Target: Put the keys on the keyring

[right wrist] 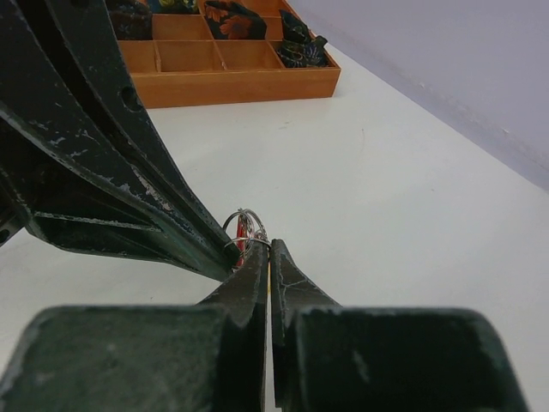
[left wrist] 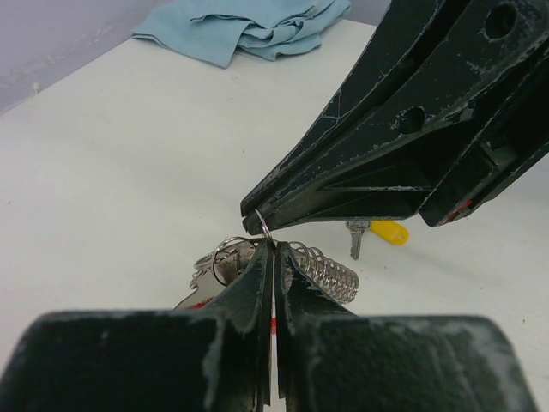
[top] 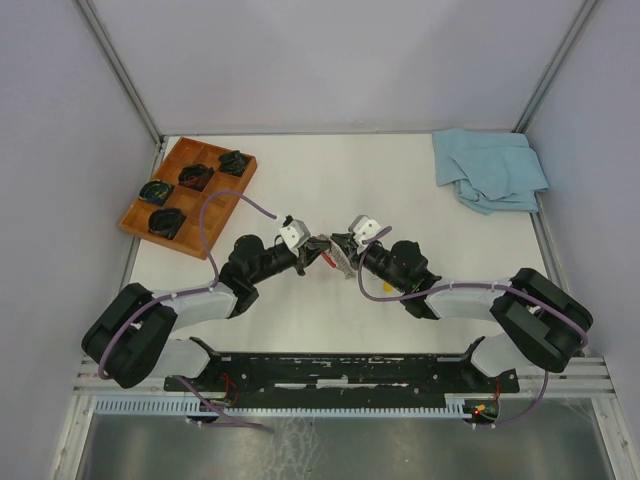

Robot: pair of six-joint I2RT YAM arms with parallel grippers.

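Note:
Both grippers meet tip to tip above the middle of the table. My left gripper (top: 321, 250) (left wrist: 274, 251) is shut, and a strip of the red strap (left wrist: 273, 324) shows in the slit between its fingers. Silver rings (left wrist: 225, 256) and a coiled chain (left wrist: 330, 270) of the keyring bulge out on either side of it. My right gripper (top: 339, 252) (right wrist: 269, 249) is shut too, pinching the thin ring (left wrist: 262, 227) (right wrist: 246, 230) at its tips. One of the keys, with a yellow head (left wrist: 390, 232), lies on the table beyond the fingers. Other keys are hidden.
A wooden compartment tray (top: 232, 190) (right wrist: 232, 86) holding black coiled items stands at the back left. A crumpled blue cloth (top: 490, 170) (left wrist: 249, 26) lies at the back right. Grey walls close the table on three sides.

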